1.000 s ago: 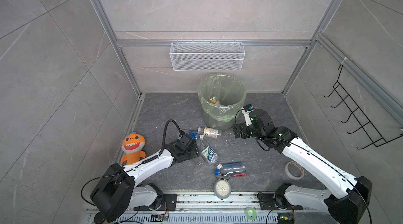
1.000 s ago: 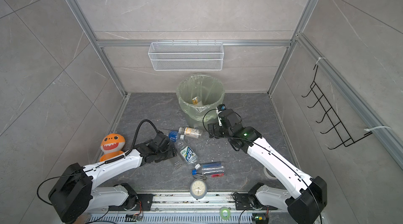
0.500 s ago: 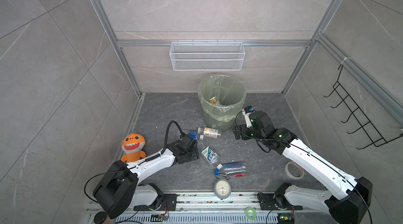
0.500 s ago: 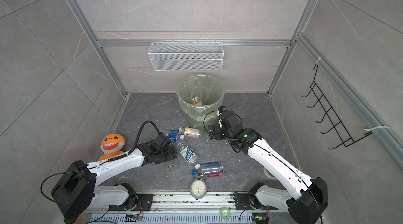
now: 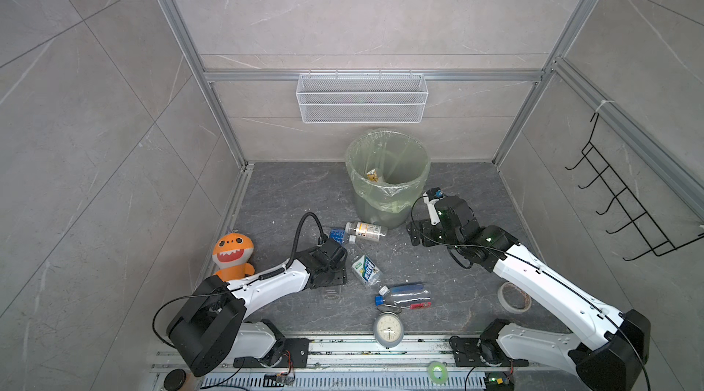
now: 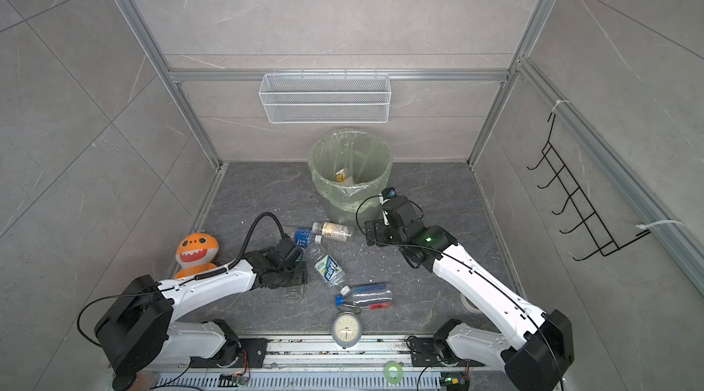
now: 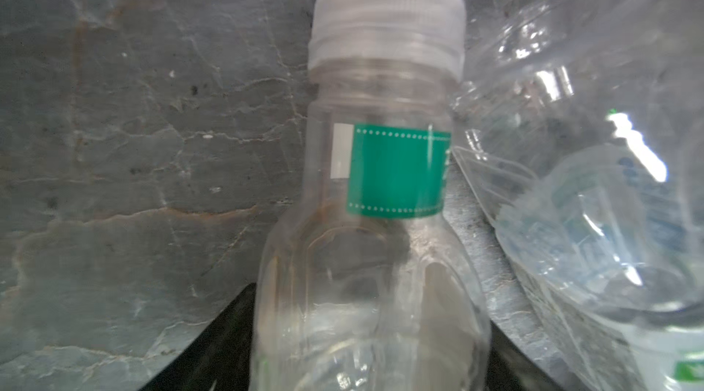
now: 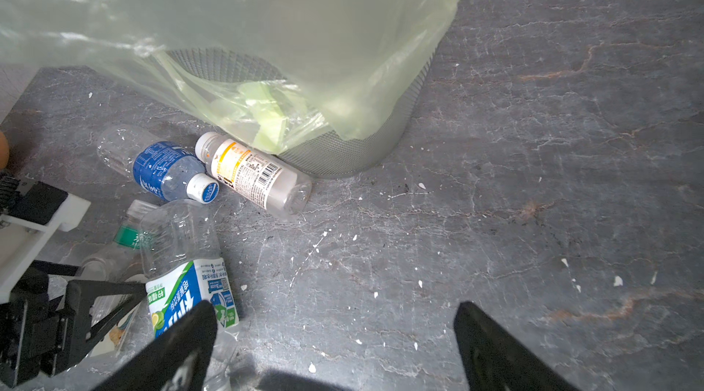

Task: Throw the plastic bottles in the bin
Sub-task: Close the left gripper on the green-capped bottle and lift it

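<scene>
Left gripper [image 5: 332,281] sits low over the floor [image 5: 457,255], left of centre in both top views, with a blue-labelled bottle [image 5: 337,234] just above it in the frame and a crushed green-and-blue-labelled bottle [image 5: 365,271] just to its right. The right gripper [image 5: 413,233] hangs beside the foot of the bin [image 5: 377,206], which stands mid-frame near the back wall. A white-labelled bottle [image 5: 365,230] lies just beside the bin's base.

In the left wrist view a clear bottle with a green neck band [image 7: 381,217] fills the centre. Dark fingers [image 7: 221,339] flank it at the lower edge, and whether they squeeze it cannot be told.

In the right wrist view the right gripper's [image 8: 334,307] fingers [image 8: 183,347] stand wide apart over floor. The bin [image 8: 343,156] fills the upper left, and the left gripper [image 8: 95,313] straddles the green-banded bottle at lower left.
</scene>
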You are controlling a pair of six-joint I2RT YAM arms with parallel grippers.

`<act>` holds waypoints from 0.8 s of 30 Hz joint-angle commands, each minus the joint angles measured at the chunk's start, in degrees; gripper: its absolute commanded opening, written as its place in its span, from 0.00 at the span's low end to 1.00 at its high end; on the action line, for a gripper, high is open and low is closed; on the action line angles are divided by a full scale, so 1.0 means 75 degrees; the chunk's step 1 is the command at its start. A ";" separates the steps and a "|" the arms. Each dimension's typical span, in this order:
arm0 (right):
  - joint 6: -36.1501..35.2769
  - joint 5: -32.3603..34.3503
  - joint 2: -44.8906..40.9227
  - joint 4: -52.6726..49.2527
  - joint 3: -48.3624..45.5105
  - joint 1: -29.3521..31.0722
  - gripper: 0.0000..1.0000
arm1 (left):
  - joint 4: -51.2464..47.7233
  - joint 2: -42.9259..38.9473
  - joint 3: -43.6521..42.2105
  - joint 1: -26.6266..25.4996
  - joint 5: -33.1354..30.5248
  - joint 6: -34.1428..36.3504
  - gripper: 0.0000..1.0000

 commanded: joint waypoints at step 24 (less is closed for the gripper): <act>0.0253 0.0034 -0.0238 0.0187 -0.0314 0.0035 1.00 | 0.0833 -0.3143 -0.0373 -0.0035 -0.0232 0.2027 0.61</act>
